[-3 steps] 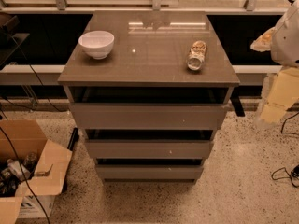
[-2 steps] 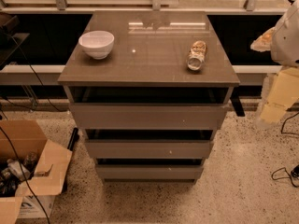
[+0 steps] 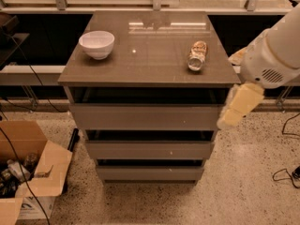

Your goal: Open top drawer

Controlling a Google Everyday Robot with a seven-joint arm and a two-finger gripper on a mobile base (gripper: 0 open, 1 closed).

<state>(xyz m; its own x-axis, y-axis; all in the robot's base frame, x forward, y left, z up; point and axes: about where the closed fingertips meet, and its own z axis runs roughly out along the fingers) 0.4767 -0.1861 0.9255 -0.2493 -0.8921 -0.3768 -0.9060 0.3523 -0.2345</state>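
Observation:
The top drawer (image 3: 145,116) is the widest of three grey-brown handleless fronts, right under the cabinet top (image 3: 145,74). A dark gap shows between its front panel and the top. My white arm (image 3: 274,55) comes in from the right. My gripper (image 3: 238,107), a cream-coloured piece, hangs down from it. It is beside the right end of the top drawer's front, level with the panel.
A white bowl (image 3: 97,43) stands at the cabinet top's left and a can (image 3: 197,55) lies on its side at the right. Two narrower drawers (image 3: 149,150) sit below. An open cardboard box (image 3: 28,172) stands on the floor at left. Cables (image 3: 287,175) lie at right.
My arm and gripper have moved left, from well right of the cabinet to beside the right end of the top drawer's front. The drawers, bowl and can have not moved.

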